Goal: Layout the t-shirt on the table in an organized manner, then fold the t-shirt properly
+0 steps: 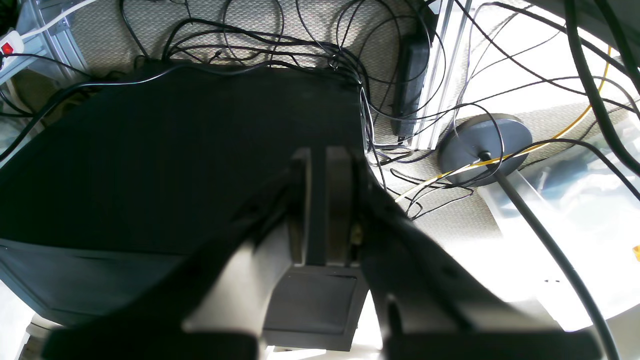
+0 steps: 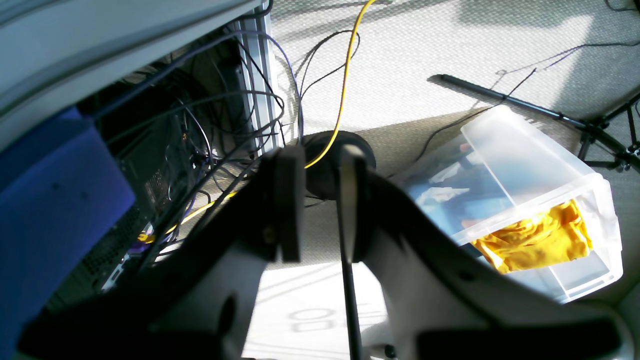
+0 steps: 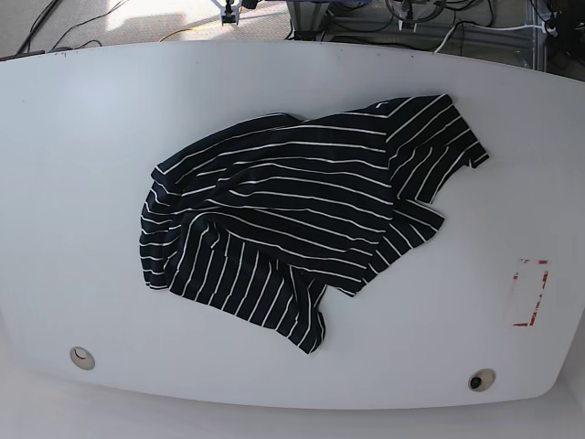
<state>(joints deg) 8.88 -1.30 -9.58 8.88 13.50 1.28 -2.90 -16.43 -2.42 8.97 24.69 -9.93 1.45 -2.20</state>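
1. The t-shirt [image 3: 292,215] lies crumpled at the middle of the table [image 3: 73,137], not spread yet.
2. The left gripper [image 1: 317,200] is pressed together and empty; the right gripper [image 2: 320,200] stands slightly apart, empty, both off the table.

A lab: tangled cables [image 1: 280,45], aluminium frame rails [image 2: 260,80], white test table [image 3: 73,183].

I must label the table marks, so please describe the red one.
On the large smooth white tabletop, look right of the crumpled dark navy white-striped cloth t-shirt. The small red-outlined rectangle mark is there; unlike the two round fittings, it is angular and red.
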